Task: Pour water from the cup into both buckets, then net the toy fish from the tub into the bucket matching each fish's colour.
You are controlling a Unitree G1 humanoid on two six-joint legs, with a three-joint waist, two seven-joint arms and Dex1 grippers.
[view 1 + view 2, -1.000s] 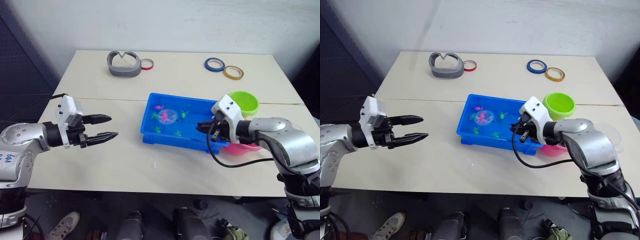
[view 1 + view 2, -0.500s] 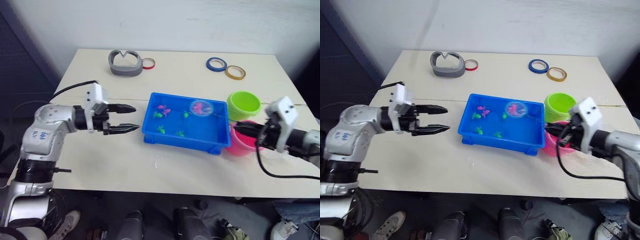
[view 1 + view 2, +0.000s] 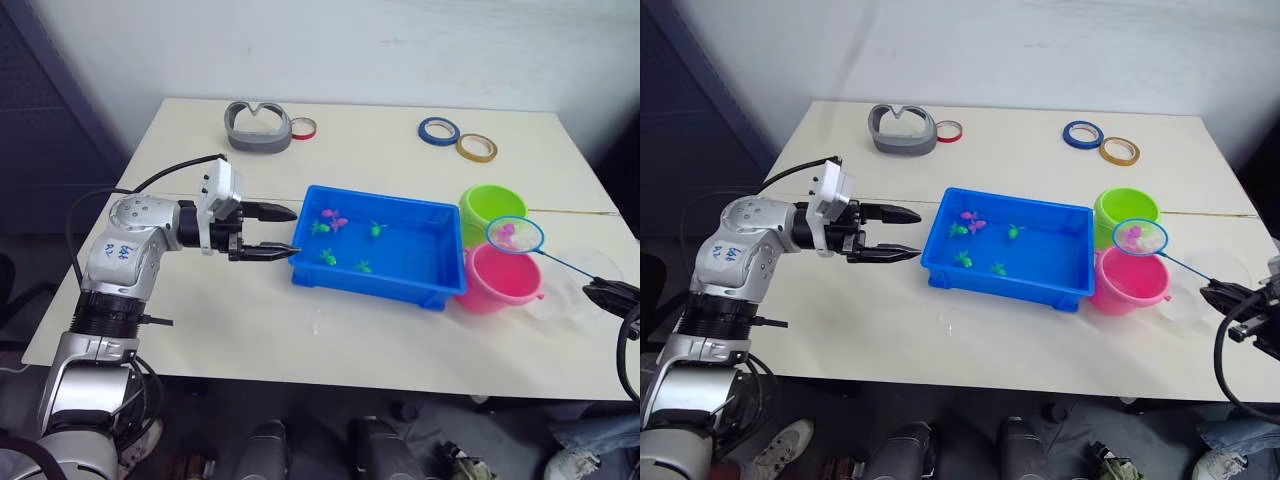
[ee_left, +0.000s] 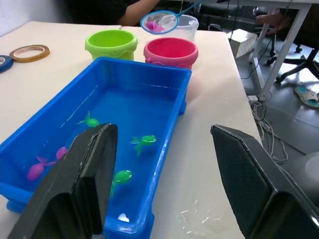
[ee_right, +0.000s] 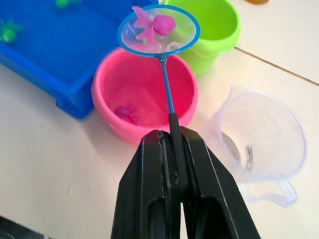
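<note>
The blue tub (image 3: pixel 375 288) holds water, pink fish (image 3: pixel 332 219) and green fish (image 3: pixel 327 256). Right of it stand the green bucket (image 3: pixel 492 210) and, nearer, the pink bucket (image 3: pixel 497 280). The clear cup (image 3: pixel 580 285) stands upright right of the pink bucket. My right gripper (image 5: pixel 174 144) is shut on the net's wire handle. The net (image 5: pixel 158 30) hangs above the pink bucket's far rim with a pink fish in its mesh. Another pink fish (image 5: pixel 124 113) lies inside the pink bucket. My left gripper (image 3: pixel 285 231) is open at the tub's left end, holding nothing.
At the table's far side lie a grey curved object (image 3: pixel 258 127), a red tape ring (image 3: pixel 303 127), a blue tape ring (image 3: pixel 435 130) and a yellow tape ring (image 3: pixel 477 148). Bare tabletop lies in front of the tub. The table's right edge is close to the cup.
The right arm has drawn back to the right, lifting the net with a pink fish out of the tub to above the pink bucket. The left gripper has moved right, up to the tub's end.
</note>
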